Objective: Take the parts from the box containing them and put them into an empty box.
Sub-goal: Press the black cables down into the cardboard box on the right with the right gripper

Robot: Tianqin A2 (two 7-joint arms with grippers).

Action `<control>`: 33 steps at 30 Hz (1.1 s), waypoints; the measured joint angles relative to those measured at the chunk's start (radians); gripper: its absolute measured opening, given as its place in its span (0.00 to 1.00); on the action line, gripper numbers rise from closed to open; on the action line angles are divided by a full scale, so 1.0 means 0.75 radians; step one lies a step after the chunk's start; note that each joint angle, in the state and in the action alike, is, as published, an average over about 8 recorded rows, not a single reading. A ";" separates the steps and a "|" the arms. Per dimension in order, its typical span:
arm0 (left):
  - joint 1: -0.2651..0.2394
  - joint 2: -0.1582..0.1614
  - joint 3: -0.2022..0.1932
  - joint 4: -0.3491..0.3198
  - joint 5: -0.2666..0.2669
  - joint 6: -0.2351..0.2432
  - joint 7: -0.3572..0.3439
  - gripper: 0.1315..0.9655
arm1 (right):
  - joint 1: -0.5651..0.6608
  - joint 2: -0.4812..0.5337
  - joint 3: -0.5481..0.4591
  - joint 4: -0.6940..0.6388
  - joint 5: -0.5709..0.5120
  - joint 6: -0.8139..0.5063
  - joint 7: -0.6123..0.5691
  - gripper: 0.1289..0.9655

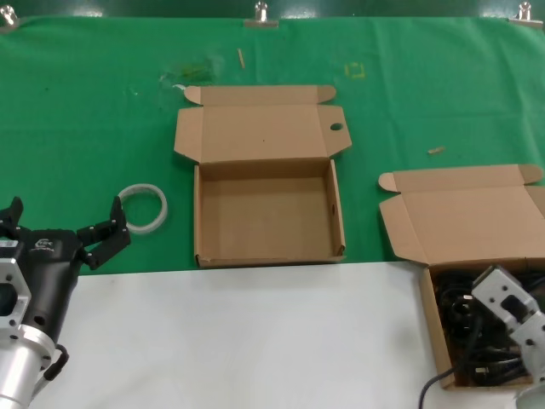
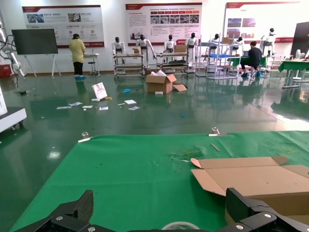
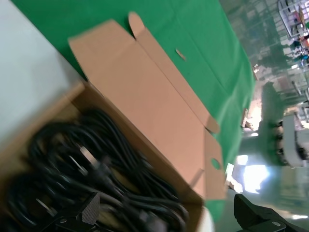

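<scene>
Over the full box, at the table's near right corner, the right end effector hangs just above the black cords; its wrist view shows the two fingertips spread wide apart with nothing between them, the tangle of cords directly below. That stance suits a reach down into the pile, which looks like the step in hand: no cord is gripped yet. The cords lie loosely heaped and crossed over one another, one tail spilling over the near wall, so a grab may drag a neighbour along.

Left of the full box, well apart from it on the green cloth, the empty box sits with its lid folded flat back, leaving its floor bare and open from above for the drop. Nothing lies in it, so the transfer appears not yet begun.

Further left of the empty box, the left end effector waits raised near a white ring, fingers apart and holding nothing.
</scene>
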 joint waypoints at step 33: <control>0.000 0.000 0.000 0.000 0.000 0.000 0.000 1.00 | -0.001 -0.004 0.038 -0.065 0.014 -0.031 -0.164 1.00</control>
